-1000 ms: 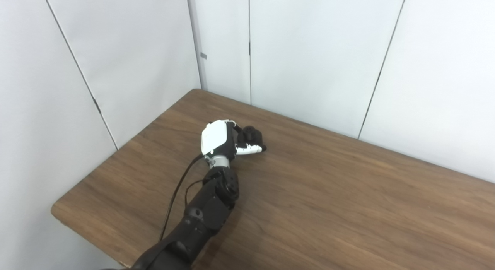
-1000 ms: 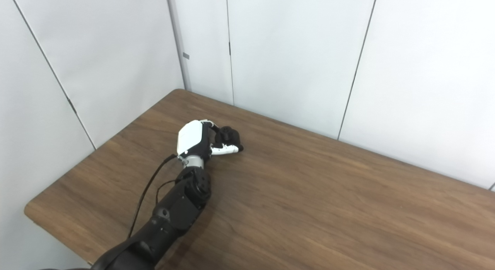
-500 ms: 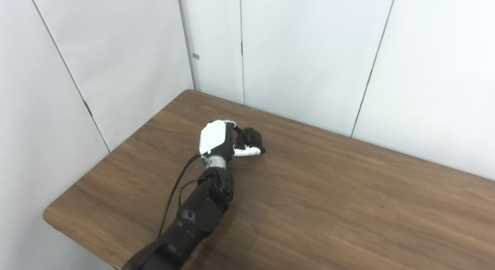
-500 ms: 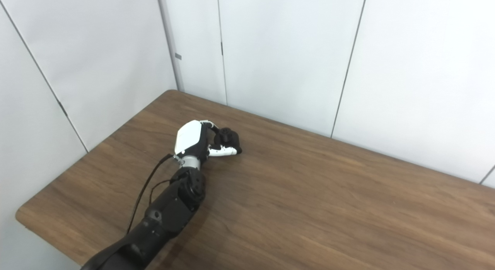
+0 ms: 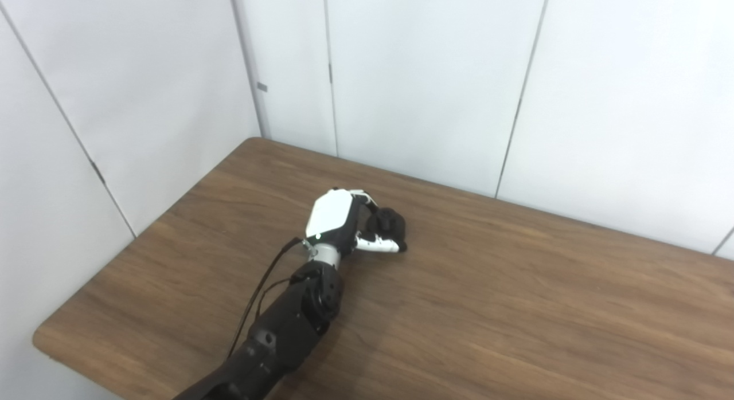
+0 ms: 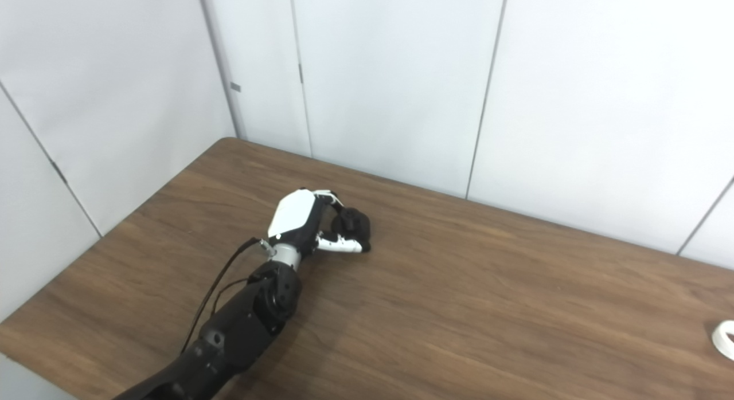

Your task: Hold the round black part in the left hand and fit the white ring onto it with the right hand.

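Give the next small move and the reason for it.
Probably bring the right hand in toward the white ring. The left hand is closed around the black part low over the table, while the ring lies alone at the right edge of the right eye view, and no right hand shows in either view.

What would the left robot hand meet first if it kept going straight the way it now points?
The left robot hand is closed on the round black part, so nothing comes before that. Beyond it, bare table and then probably the white wall panels; depth is unclear.
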